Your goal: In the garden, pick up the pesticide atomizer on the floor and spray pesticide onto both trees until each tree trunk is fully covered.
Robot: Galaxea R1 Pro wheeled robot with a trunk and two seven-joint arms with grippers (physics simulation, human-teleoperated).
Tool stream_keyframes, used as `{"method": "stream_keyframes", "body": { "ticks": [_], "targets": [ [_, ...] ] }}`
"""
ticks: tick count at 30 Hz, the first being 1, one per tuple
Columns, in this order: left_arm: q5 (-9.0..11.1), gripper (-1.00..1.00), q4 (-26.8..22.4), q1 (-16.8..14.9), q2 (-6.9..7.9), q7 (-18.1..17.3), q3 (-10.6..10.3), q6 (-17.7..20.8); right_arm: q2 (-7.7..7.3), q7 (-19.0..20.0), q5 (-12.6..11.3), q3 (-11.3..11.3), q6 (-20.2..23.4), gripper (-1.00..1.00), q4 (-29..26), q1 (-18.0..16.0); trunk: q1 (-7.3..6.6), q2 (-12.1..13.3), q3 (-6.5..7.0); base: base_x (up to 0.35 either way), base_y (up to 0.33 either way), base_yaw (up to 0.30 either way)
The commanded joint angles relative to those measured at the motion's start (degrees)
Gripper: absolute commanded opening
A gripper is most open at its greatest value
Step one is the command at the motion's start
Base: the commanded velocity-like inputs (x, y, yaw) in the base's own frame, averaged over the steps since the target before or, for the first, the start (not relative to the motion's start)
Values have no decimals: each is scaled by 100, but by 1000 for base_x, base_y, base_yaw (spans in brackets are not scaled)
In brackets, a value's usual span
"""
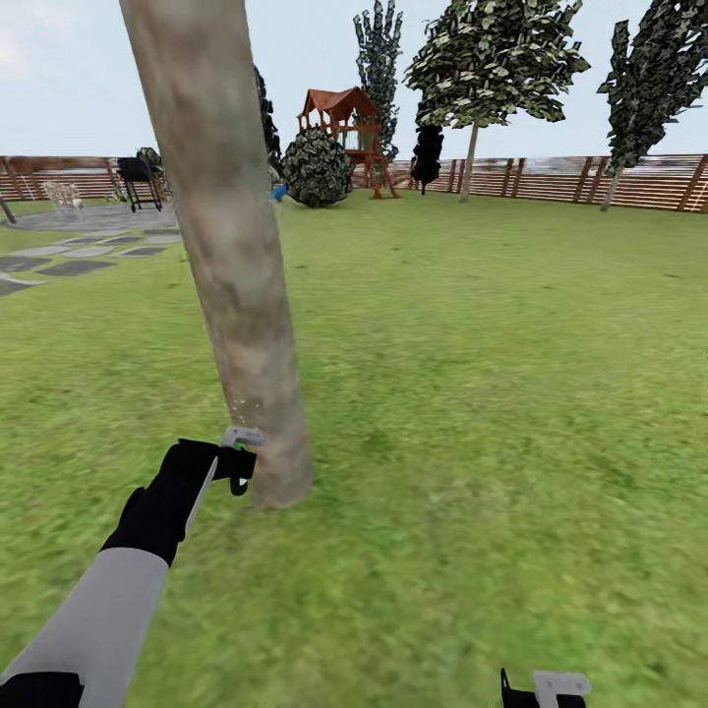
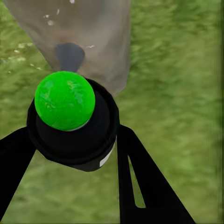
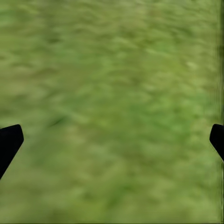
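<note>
A thick mottled grey-tan tree trunk [image 1: 231, 246] rises close in front of me from the garden lawn [image 1: 472, 393]. My left gripper [image 1: 236, 472] is shut on the pesticide atomizer [image 1: 243, 438] and holds it right beside the trunk's base. In the left wrist view the atomizer [image 2: 65, 100] shows a bright green ball on a black body between the black fingers [image 2: 135, 177], facing the trunk [image 2: 102, 42]. Fine white pesticide specks [image 1: 241, 405] dot the bark [image 2: 49, 18]. My right gripper [image 1: 546, 688] hangs low over grass, its fingers [image 3: 9, 140] wide apart, open and empty.
A brown slat fence [image 1: 551, 177] closes the lawn at the back. Before it stand a pale-trunked tree [image 1: 470, 147], a red playset [image 1: 344, 128], a round bush [image 1: 317, 167] and a dark grill [image 1: 138, 182]. Grey paving stones [image 1: 79, 251] lie to the left.
</note>
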Motion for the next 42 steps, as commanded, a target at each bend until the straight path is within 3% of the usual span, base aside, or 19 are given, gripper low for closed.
{"method": "stream_keyframes", "body": {
  "ticks": [1,15,24,28,32,42],
  "targets": [
    [4,-100,0,3,11,4,7,0,1,0,0,0,0,100,0,0,0,0,0,0,-271,0],
    [4,-100,10,53,38,79,21,-1,8,0,1,0,0,100,-1,0,0,0,0,0,-271,223],
    [4,-100,9,61,45,98,21,-5,-17,-3,1,0,0,100,9,0,0,0,0,0,-272,15],
    [18,-100,9,61,39,385,21,-8,-10,0,1,0,0,100,2,0,0,0,0,0,-272,0],
    [36,-100,9,61,38,427,21,-8,-9,-2,1,0,0,100,0,0,0,0,0,0,-272,4],
    [40,-100,9,61,38,431,29,-8,-4,0,1,0,0,100,0,0,0,0,0,0,-271,249]
  ]
}}
